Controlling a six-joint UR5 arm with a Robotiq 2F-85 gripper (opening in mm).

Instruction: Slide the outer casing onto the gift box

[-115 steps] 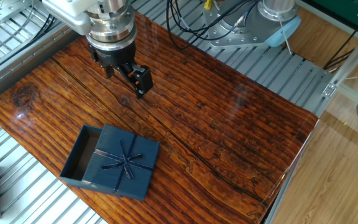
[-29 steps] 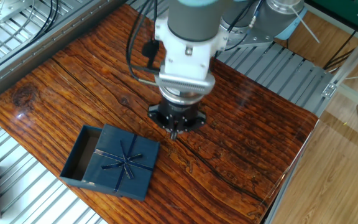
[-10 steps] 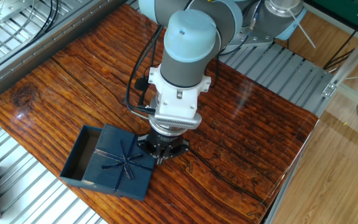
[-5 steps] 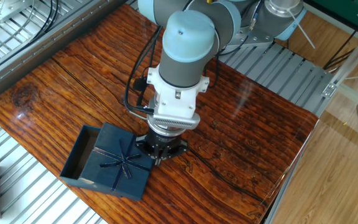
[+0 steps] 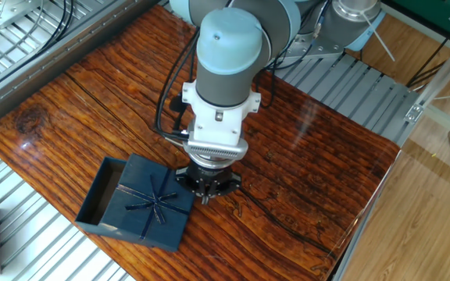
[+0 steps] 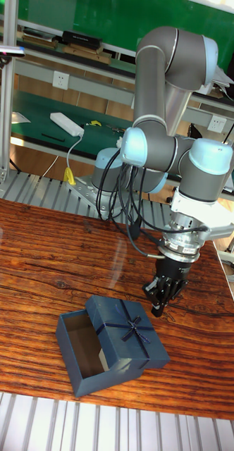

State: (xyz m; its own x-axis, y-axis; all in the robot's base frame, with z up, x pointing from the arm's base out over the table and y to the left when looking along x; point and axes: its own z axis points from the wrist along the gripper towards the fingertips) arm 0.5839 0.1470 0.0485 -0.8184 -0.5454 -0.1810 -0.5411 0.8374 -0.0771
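Wooden surface (image 5: 303, 164) carrying the ribbon-topped sleeve (image 5: 156, 204) (image 6: 127, 331) and the plain tray (image 5: 100, 195) (image 6: 78, 345). The sleeve covers only part of the tray, whose open end shows on one side; both lie near the front edge of the surface. The gripper (image 5: 206, 191) (image 6: 158, 306) points straight down just beside the sleeve's far edge, fingertips low near the wood, fingers drawn together with nothing between them. It does not touch the sleeve.
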